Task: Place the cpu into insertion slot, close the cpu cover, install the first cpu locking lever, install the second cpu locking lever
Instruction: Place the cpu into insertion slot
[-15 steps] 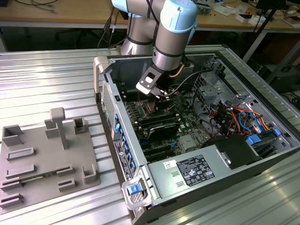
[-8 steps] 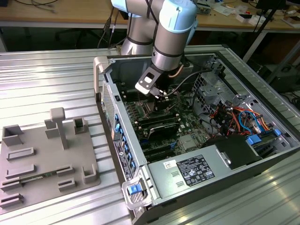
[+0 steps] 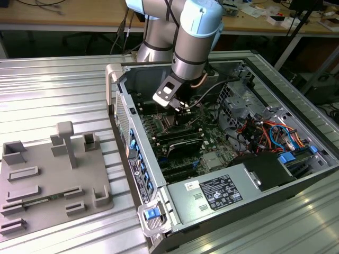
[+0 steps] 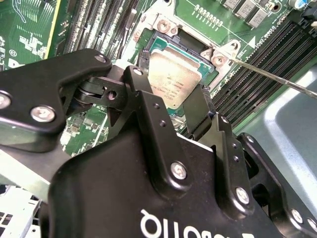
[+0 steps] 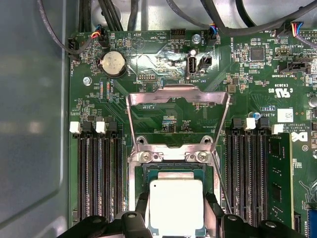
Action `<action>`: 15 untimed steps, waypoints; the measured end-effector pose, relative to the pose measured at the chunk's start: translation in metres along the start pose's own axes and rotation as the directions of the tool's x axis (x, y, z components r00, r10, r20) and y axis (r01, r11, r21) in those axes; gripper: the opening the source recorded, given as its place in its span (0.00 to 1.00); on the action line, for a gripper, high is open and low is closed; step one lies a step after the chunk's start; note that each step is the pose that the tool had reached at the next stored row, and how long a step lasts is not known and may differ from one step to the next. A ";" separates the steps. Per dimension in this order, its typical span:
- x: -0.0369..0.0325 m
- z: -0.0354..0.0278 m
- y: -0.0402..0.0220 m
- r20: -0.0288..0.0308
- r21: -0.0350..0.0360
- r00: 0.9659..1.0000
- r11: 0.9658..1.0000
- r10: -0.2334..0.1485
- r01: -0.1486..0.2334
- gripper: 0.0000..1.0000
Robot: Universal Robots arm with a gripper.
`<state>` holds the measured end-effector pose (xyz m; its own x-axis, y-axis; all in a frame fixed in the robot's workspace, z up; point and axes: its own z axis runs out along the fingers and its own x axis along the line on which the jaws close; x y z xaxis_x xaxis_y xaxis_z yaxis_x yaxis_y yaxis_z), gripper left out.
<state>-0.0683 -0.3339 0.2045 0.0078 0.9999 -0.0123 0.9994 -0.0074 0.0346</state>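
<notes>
1. The open computer case (image 3: pixel 135 159) lies on the ribbed metal desk (image 3: pixel 53 84).
2. Its green motherboard (image 5: pixel 277 69) faces up at me.
3. The cpu cover (image 5: pixel 179 89) stands swung open, clear of the insertion slot (image 5: pixel 144 174).
4. My jaws are closed on the cpu (image 5: pixel 177 206), pinching two opposite edges right at the slot.

Ribbed metal table (image 3: pixel 53 90), evenly lit. Behind it stands a wooden workbench (image 3: pixel 69 20) carrying cables (image 3: pixel 50 6) and clutter. Dark floor (image 3: pixel 47 45) lies beneath that bench.
</notes>
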 end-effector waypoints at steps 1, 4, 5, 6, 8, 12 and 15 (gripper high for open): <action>0.0000 0.0000 0.0000 0.000 0.000 1.000 1.000 0.000 0.000 0.53; -0.0003 0.0001 0.0002 0.000 0.000 1.000 1.000 0.001 -0.001 0.53; -0.0003 0.0001 0.0002 0.000 0.000 1.000 1.000 0.001 -0.001 0.53; -0.0003 0.0001 0.0002 0.000 0.000 1.000 1.000 0.001 -0.001 0.53; -0.0004 0.0001 0.0004 0.000 0.000 1.000 1.000 0.001 -0.001 0.53; -0.0004 0.0001 0.0021 0.000 0.000 1.000 1.000 0.001 -0.001 0.53; -0.0003 0.0004 0.0022 0.000 0.000 1.000 1.000 0.001 -0.001 0.53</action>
<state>-0.0661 -0.3342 0.2041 0.0086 0.9999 -0.0123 0.9994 -0.0082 0.0347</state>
